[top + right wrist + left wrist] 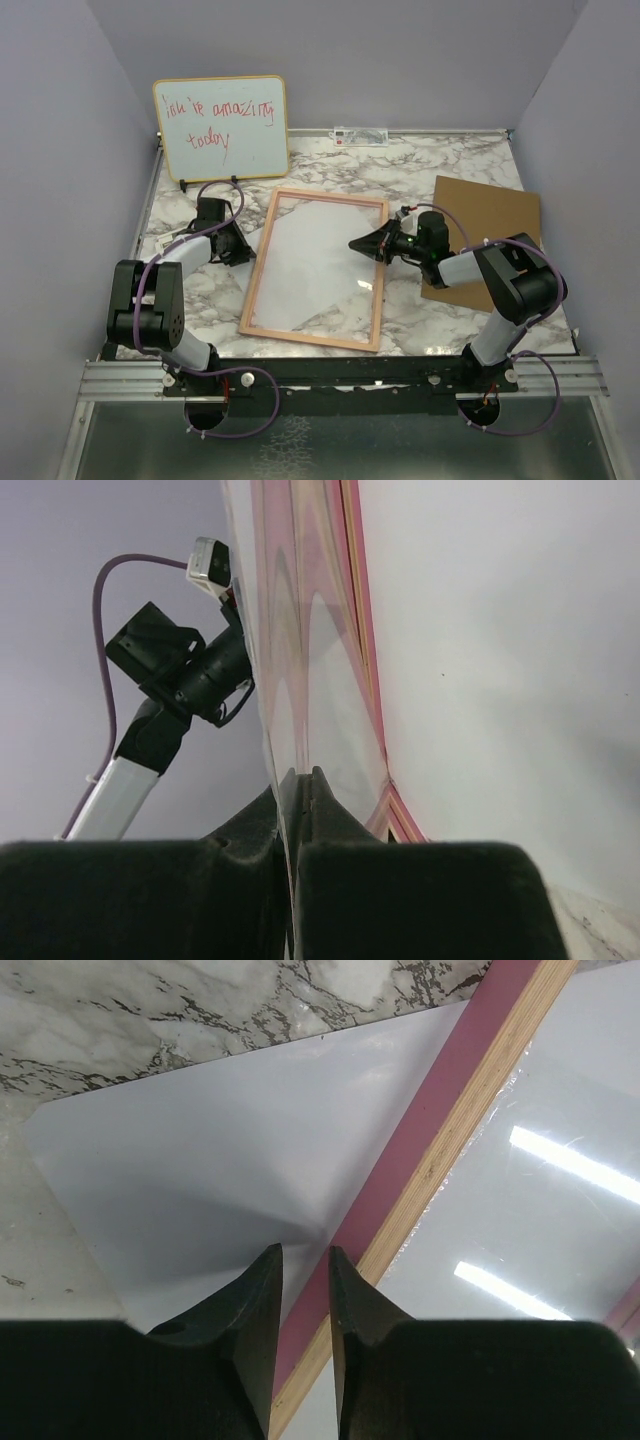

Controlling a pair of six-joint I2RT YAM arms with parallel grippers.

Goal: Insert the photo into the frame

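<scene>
Creases are the main danger. The photo (315,265) lies white side up within the frame (310,341) in the middle of the bench (440,170), but it sits askew. In the left wrist view one rounded corner sticks out past the left rail onto the marble. The rail runs unbroken across it, so the sheet seems to pass under the wood there.

The right fingers (335,825) are pinched shut on a thin glossy edge held up well above the bench, inside the right rail. I take this for the edge of the clear pane, as the frame shows through it. A pull from that pinch could lift the pane further out of place.

The left fingers (262,1290) hover just above the stray corner with a narrow gap and nothing between them. Pressing down there could drag the frame across the smooth marble.

Count: one photo, one frame, one clear pane, one brown backing board (490,225) lying apart at the right, one whiteboard (220,125) propped at the back, and two arms.
</scene>
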